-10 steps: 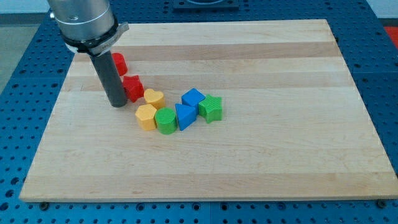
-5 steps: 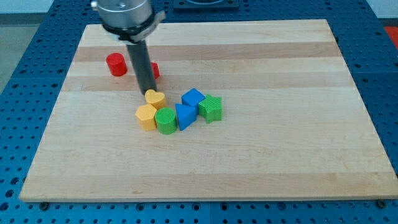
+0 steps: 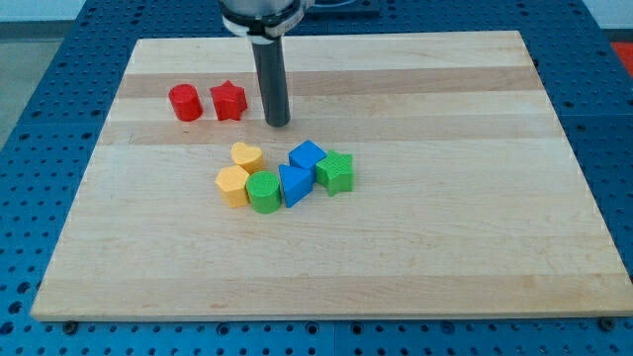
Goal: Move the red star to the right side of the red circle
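Note:
The red star [image 3: 228, 100] lies on the wooden board [image 3: 445, 218] just to the view's right of the red circle [image 3: 184, 102], a small gap between them. My tip [image 3: 278, 123] rests on the board to the right of the red star, a short way apart from it, and above the cluster of other blocks.
A cluster sits below my tip: a yellow heart [image 3: 246, 156], a yellow hexagon [image 3: 232, 185], a green cylinder [image 3: 264, 192], a blue triangular block [image 3: 294, 184], a blue cube [image 3: 308, 155] and a green star [image 3: 336, 172].
The rod has moved to the right and up the board. The red star has moved up and now sits beside the red circle, with my tip clear of it.

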